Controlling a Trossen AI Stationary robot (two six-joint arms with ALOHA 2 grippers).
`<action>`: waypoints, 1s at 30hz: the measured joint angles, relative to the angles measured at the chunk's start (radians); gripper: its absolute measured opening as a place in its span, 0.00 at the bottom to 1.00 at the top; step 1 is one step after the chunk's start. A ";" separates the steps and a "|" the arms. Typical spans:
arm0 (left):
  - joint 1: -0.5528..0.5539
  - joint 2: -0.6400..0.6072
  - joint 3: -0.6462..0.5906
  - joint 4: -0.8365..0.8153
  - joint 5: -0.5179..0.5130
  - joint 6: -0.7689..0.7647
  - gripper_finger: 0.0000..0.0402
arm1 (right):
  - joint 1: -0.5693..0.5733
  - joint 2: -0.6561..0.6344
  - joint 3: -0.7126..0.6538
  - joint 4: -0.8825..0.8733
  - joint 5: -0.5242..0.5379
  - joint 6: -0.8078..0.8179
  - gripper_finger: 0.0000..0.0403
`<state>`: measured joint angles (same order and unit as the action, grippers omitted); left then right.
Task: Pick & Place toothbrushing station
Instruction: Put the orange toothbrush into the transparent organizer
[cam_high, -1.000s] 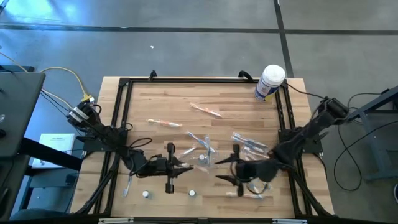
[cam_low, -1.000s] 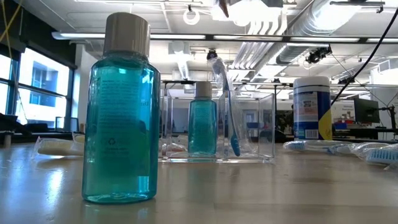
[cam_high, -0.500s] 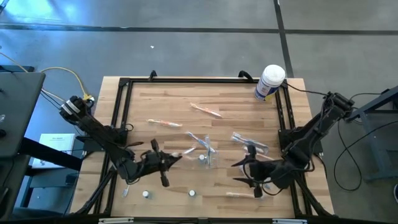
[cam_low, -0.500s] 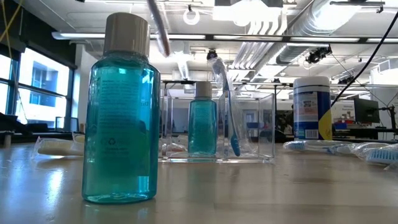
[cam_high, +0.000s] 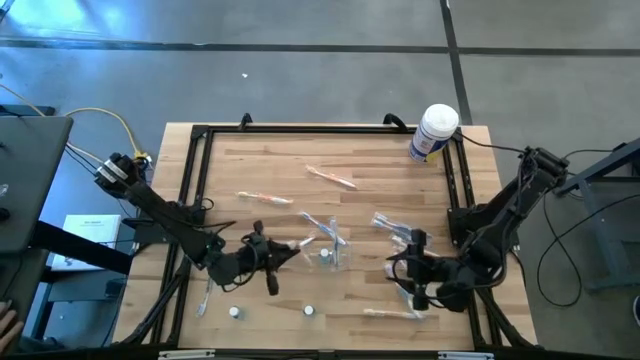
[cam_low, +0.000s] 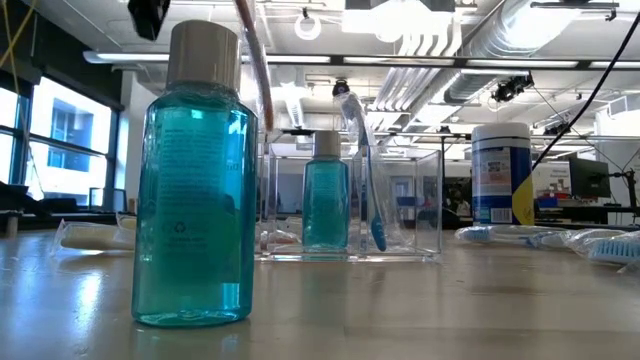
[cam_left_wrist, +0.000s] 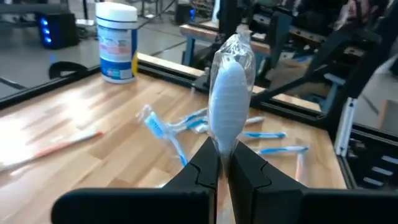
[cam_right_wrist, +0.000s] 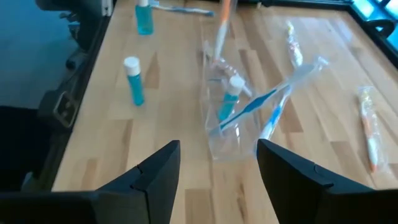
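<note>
A: Where does the toothbrushing station (cam_high: 330, 252) stand?

B: Near the middle of the wooden counter (cam_high: 270, 165), upright; it is a clear plastic holder, and the low view shows a small blue bottle (cam_low: 325, 190) and a blue toothbrush (cam_low: 362, 165) standing inside it.

A: And the left hand (cam_high: 272, 255)?

B: Just left of the station in the high view, above the counter; its fingers (cam_left_wrist: 208, 168) are pressed together on a wrapped toothbrush (cam_left_wrist: 229, 93), which points up from between them; in the low view that wrapped toothbrush slants down beside the near bottle's cap, short of the holder.

A: The right hand (cam_high: 418, 268)?

B: On the station's other side, toward the counter's right edge; its fingers (cam_right_wrist: 158, 171) stand wide apart with nothing between them; its wrist view looks straight at the station.

A: What else lies about?

B: A small blue mouthwash bottle (cam_low: 195, 180) stands close to the low camera; another small bottle (cam_right_wrist: 132, 81) stands apart from the station; a white tub with a blue label (cam_high: 434, 132) sits at the far right corner; several packaged toothbrushes (cam_high: 402, 230) are scattered on the wood, one with an orange handle (cam_high: 330, 177) toward the far side.
</note>
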<state>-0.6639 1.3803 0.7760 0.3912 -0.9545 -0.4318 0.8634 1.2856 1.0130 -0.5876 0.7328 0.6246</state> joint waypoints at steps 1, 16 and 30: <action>0.004 -0.002 0.020 -0.052 0.000 -0.015 0.02 | 0.012 0.000 0.000 -0.007 0.002 0.008 0.51; 0.108 0.016 0.178 -0.565 0.081 -0.300 0.02 | 0.166 0.000 0.000 -0.090 0.233 0.109 0.51; 0.110 0.146 0.157 -0.501 0.106 -0.401 0.02 | 0.171 0.001 -0.001 -0.105 0.264 0.117 0.51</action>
<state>-0.5537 1.5267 0.9329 -0.1096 -0.8483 -0.8327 1.0348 1.2861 1.0122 -0.6922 0.9969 0.7414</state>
